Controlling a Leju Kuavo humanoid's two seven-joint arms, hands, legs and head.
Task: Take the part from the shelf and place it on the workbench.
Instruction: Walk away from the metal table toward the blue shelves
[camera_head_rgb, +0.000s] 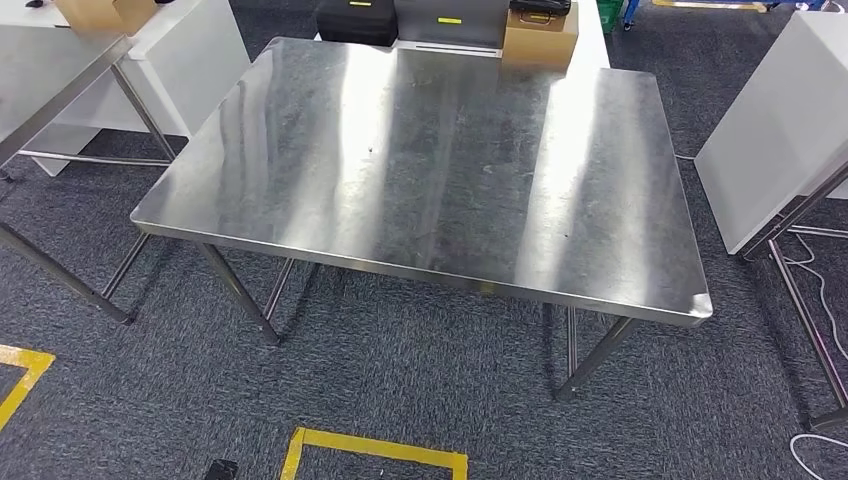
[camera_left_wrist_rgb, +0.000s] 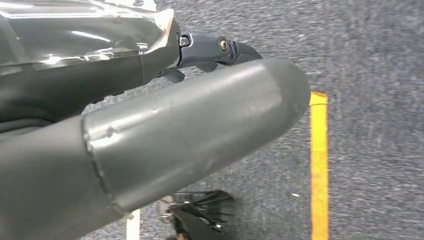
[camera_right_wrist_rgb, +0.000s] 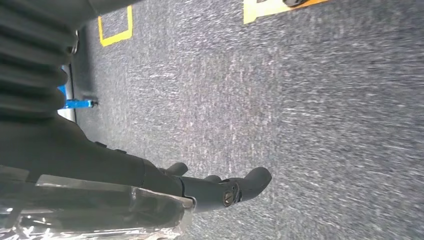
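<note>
The left hand (camera_left_wrist_rgb: 150, 120) hangs over the dark grey carpet floor (camera_left_wrist_rgb: 370, 50), near a yellow tape line (camera_left_wrist_rgb: 319, 165). Its thick grey thumb is stretched out, its dark fingers (camera_left_wrist_rgb: 220, 50) lie apart from the thumb, and nothing is between them. A clear shiny plastic film (camera_left_wrist_rgb: 75, 35) lies against the hand; I cannot tell if it wraps the part, so the part's place and its long axis cannot be told.

Ahead stands the bare stainless-steel workbench (camera_head_rgb: 430, 170), and behind its far edge are a black case (camera_head_rgb: 357, 20) and a brown cardboard box (camera_head_rgb: 540, 42).

The right hand (camera_right_wrist_rgb: 150, 175) also hangs over the carpet, its dark fingers (camera_right_wrist_rgb: 250, 182) loosely stretched and pinching nothing, with similar clear film (camera_right_wrist_rgb: 100, 210) beside them
</note>
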